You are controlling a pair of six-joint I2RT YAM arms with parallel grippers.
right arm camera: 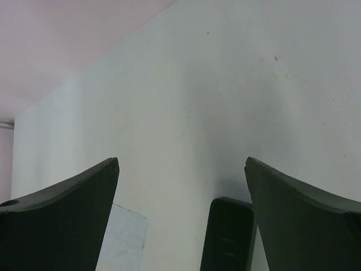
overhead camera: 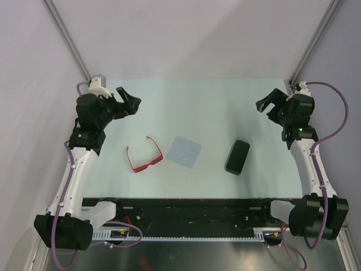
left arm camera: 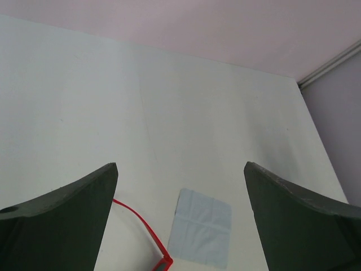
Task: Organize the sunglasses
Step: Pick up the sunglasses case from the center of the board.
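The red-framed sunglasses [overhead camera: 148, 164] lie flat left of centre (thin arms unfolded, pointing to the far side).

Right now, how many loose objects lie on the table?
3: red sunglasses left, pale blue cloth centre, black case right. None seems hidden.

From the top, we are looking down from high above the cloth [overhead camera: 185, 151]. Our wrist cameras are peering down nearer, from left and right of it, all three sharing that cloth.
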